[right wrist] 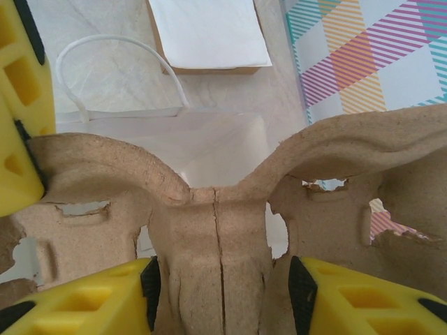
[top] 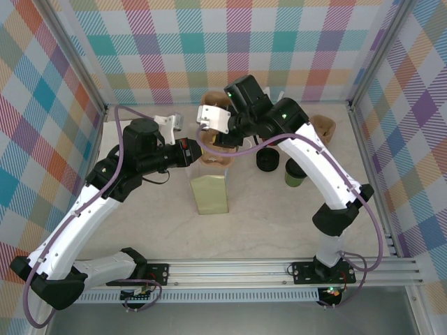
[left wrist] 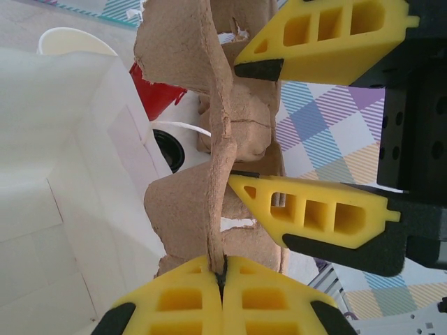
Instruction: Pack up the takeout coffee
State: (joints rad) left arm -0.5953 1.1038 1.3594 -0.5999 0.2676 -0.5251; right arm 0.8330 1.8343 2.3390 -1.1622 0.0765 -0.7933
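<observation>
- Both claws are clamped on the moulded brown pulp cup carrier [right wrist: 216, 209]. The left gripper [left wrist: 222, 276] pinches its thin outer rim, and the right gripper [right wrist: 220, 286] squeezes its centre post.
- The step looks like lowering the carrier into the open white paper bag [left wrist: 63, 153]. Next it needs a level descent, with one claw letting go.
- The takeout coffee [top: 294, 174], an olive-bottomed paper cup, is on the pale table [top: 265, 216] right of the bag, with a round black lid [top: 267, 162] just left of it.
- The right arm crosses its middle, so I cannot tell its axis or which way it points.

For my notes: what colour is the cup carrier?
The carrier is plain light brown; the right wrist view shows it best.
</observation>
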